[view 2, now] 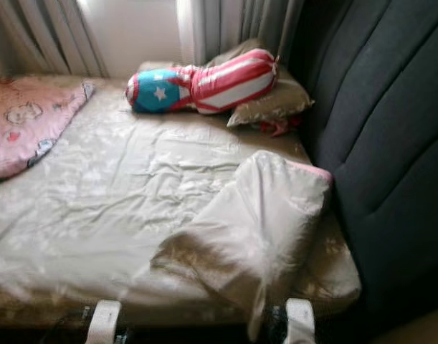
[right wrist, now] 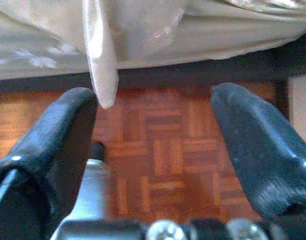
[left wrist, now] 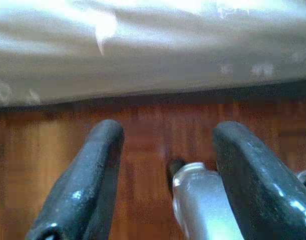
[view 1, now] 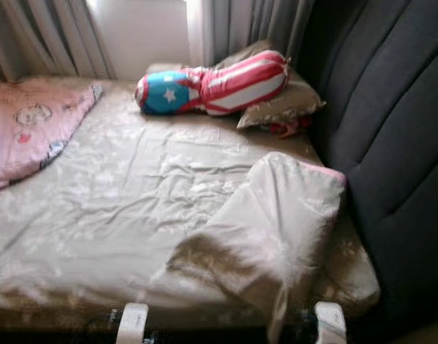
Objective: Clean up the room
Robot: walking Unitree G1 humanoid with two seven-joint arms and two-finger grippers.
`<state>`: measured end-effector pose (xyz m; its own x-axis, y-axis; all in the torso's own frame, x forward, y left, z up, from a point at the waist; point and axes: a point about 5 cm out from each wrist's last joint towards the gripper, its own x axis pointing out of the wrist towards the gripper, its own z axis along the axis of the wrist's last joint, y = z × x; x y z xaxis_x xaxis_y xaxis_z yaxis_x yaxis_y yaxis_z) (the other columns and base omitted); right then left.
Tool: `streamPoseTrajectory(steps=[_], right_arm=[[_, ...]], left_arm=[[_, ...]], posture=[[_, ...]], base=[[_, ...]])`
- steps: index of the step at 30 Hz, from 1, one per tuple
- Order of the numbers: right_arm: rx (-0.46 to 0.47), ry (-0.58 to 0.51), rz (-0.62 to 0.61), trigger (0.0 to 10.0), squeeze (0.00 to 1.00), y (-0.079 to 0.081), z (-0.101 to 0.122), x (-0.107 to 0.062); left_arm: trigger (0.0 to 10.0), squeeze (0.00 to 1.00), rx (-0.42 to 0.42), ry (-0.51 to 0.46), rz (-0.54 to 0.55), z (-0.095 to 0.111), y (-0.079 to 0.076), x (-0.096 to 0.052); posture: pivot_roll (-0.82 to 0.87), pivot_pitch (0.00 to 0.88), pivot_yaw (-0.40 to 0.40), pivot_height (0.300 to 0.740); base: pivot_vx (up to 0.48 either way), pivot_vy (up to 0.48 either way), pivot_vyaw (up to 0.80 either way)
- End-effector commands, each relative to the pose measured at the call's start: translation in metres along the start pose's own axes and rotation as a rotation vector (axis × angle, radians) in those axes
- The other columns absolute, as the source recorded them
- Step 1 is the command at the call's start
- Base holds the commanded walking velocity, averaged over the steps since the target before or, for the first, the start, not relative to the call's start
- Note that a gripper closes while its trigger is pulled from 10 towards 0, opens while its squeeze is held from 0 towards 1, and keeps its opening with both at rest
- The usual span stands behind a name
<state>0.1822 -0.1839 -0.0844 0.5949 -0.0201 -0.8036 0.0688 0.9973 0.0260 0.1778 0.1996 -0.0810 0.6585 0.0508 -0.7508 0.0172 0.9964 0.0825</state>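
The bed is only part made. Taking the beige satin-look bed sheet (view 1: 132, 208) as landmark, a pink printed blanket (view 1: 29, 125) lies bunched on its far left corner. A red, white and blue star-printed bolster (view 1: 211, 86) rests at its far edge on a beige pillow (view 1: 283, 104), and a folded-over beige cover (view 1: 265, 229) sits crumpled on its right, one corner hanging off. Straightening all this remains. The left gripper (left wrist: 165, 175) and right gripper (right wrist: 153, 155) hang spread and empty over brown parquet flooring (right wrist: 163, 145) below the sheet's near edge. Grey curtains (view 1: 54, 36) and a dark padded headboard (view 1: 391, 143) border it.
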Motion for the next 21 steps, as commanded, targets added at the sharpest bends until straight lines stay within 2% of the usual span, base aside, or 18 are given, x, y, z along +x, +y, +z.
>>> streamPoseTrajectory(steps=[1,9,21], right_arm=[[0.008,-0.007,-0.009,10.0,0.00,-0.003,0.001,0.000],[0.007,-0.006,-0.007,10.0,0.00,-0.003,0.000,0.000],[0.006,-0.007,-0.006,10.0,0.00,-0.003,0.001,0.000]], left_arm=[[10.0,0.00,0.002,-0.018,0.006,0.005,0.001,0.001],[10.0,0.00,-0.033,-0.002,0.014,0.000,0.002,0.000],[10.0,0.00,-0.034,0.006,0.026,0.001,0.014,-0.001]], posture=[[0.04,0.013,-0.055,0.740],[0.04,0.016,-0.056,0.740],[0.04,0.013,-0.056,0.740]], base=[[0.000,0.000,0.00],[0.000,0.000,0.00],[0.000,0.475,0.00]])
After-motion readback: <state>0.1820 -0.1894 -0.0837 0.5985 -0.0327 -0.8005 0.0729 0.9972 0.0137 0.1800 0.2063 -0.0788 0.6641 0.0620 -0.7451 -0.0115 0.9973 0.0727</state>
